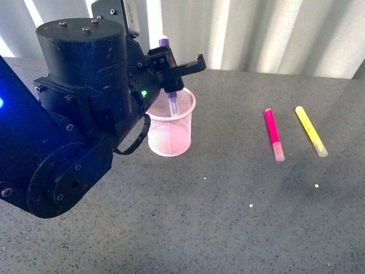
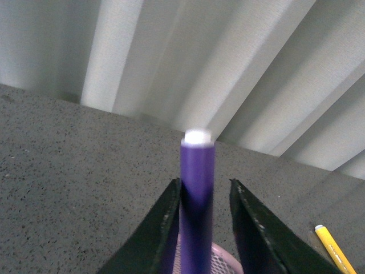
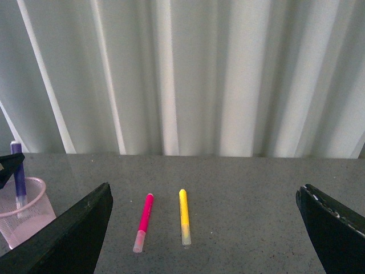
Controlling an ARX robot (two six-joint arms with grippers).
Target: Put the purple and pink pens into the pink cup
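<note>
Starting at the left side, the left hand [image 1: 178,69] is above the pink cup [image 1: 168,137] and has the purple pen [image 1: 163,43] between its two fingers. The pen stands almost upright, only a little tilted, so its long axis points down from the hand into the cup. Its lower end is inside the rim and shows through the mesh, but I cannot see if it touches the bottom. In the left wrist view one finger lies against the pen, while on the other side a thin strip of background shows. So the hand no longer pinches the pen but is loose around it. I judge that the coming move turns on one relation: the cup is directly under the hand and in line with the pen, so the pen needs only to go down, not sideways.

Further right, well apart from the cup, the pink pen [image 1: 273,134] lies flat on the bench [image 1: 228,217], with a yellow pen [image 1: 311,131] near it and almost parallel. The right hand [image 3: 204,191] is spread wide and holds nothing. Both pens lie ahead of it and lower, with their long axes pointing away from it and the clear caps at the near end. The right arm is probably the nearer one for the pink pen.
</note>
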